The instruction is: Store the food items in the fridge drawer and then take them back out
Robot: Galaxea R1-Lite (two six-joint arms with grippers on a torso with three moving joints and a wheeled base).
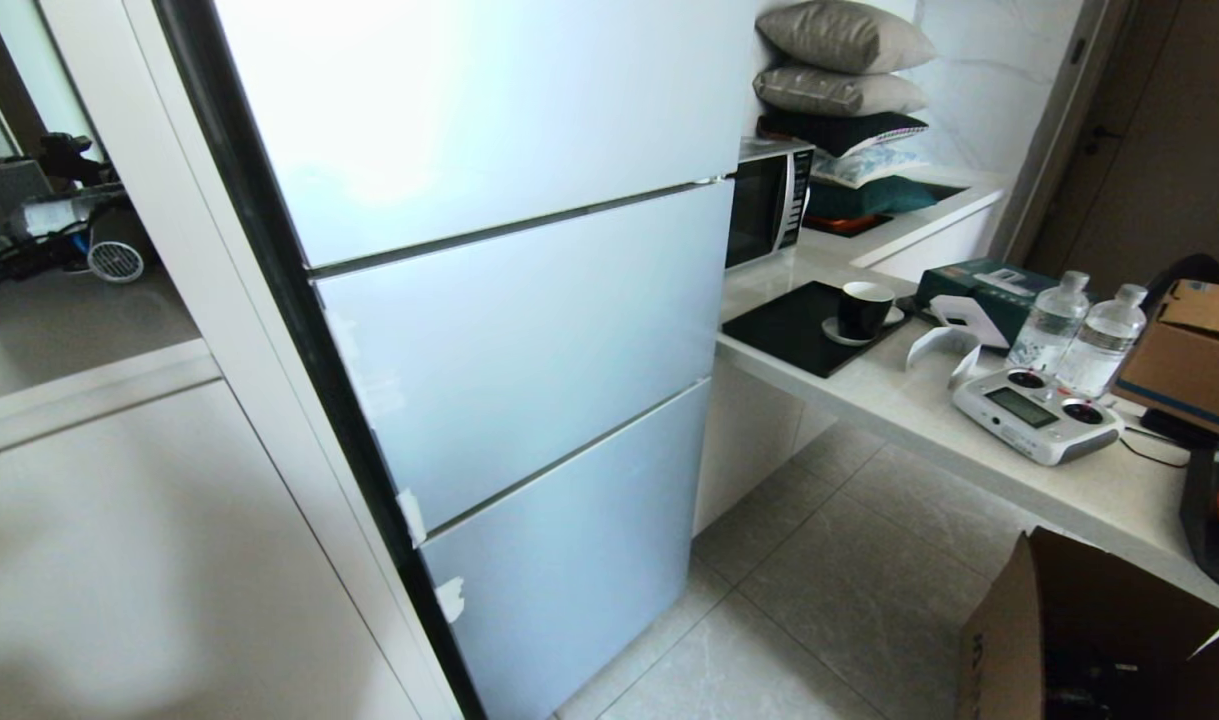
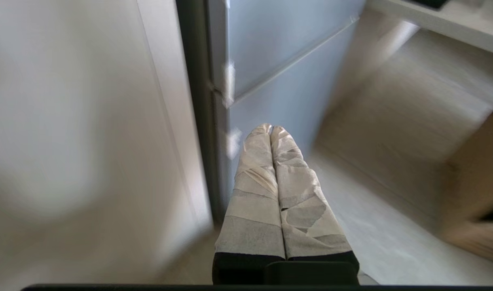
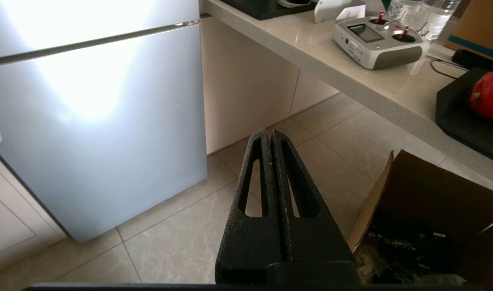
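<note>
The fridge drawer (image 1: 529, 340), a pale blue-white glossy panel in the fridge's middle, is fully closed, so nothing can go in until it is pulled out. Low near the fridge's left edge, the left gripper (image 2: 270, 128) has its tape-wrapped fingers pressed together, empty. The right gripper (image 3: 269, 132) hangs over the floor tiles, black fingers together, empty. Far right, a smooth red fruit (image 3: 489, 95) waits on a black tray (image 3: 456, 117) on the pale stone desk (image 1: 969, 440), beyond a grey remote controller (image 1: 1037, 414). An open brown cardboard box (image 1: 1019, 620) stands on the floor below, crowding the approach.
</note>
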